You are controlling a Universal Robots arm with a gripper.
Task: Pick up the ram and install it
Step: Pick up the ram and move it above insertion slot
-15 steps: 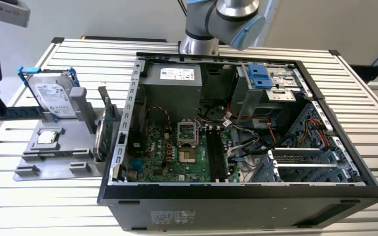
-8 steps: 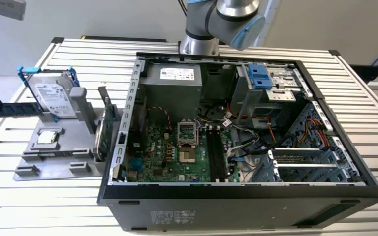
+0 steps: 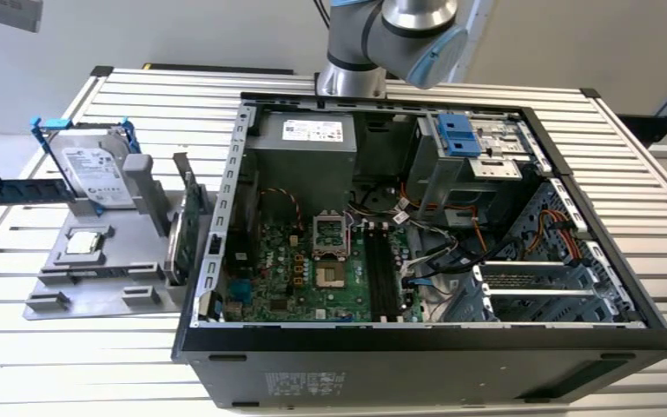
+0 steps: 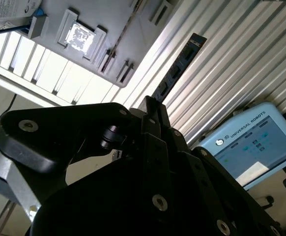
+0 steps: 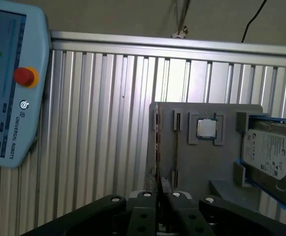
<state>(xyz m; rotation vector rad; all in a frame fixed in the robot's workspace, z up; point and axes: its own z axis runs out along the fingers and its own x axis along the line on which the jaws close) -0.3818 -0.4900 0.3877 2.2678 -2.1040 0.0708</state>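
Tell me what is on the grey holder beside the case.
A hard drive in a blue bracket and a card stand on the holder; a chip lies flat. The drive hides what is behind it.

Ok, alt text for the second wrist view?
The gripper holds the ram, a long dark stick, over a slatted metal table. A grey fixture with a processor chip sits on it, a pale blue teach pendant nearby.
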